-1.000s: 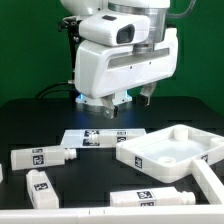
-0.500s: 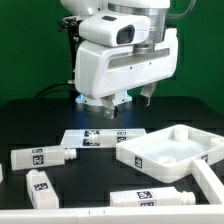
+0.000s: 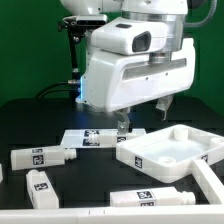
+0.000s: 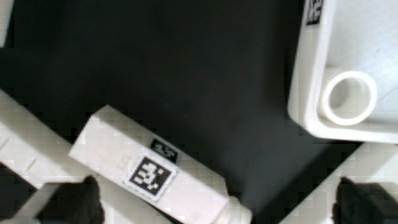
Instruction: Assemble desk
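The jaws hung spread wide and empty over the bench [image 3: 30,120], not yet lined up to grasp the tagged leg [image 4: 151,170] lying below. The tabletop [image 3: 170,150] rested just beside, rim up, its corner socket [image 4: 350,97] exposed for legs.

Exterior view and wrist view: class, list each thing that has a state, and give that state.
Large white rimmed plastic tabletop: lying flat, rim up, visible round socket empty.
Short white square tagged legs: lying loose, none fitted.
Two-finger gripper: open, holding nothing.
Flat white marker board: lying flat, untouched.
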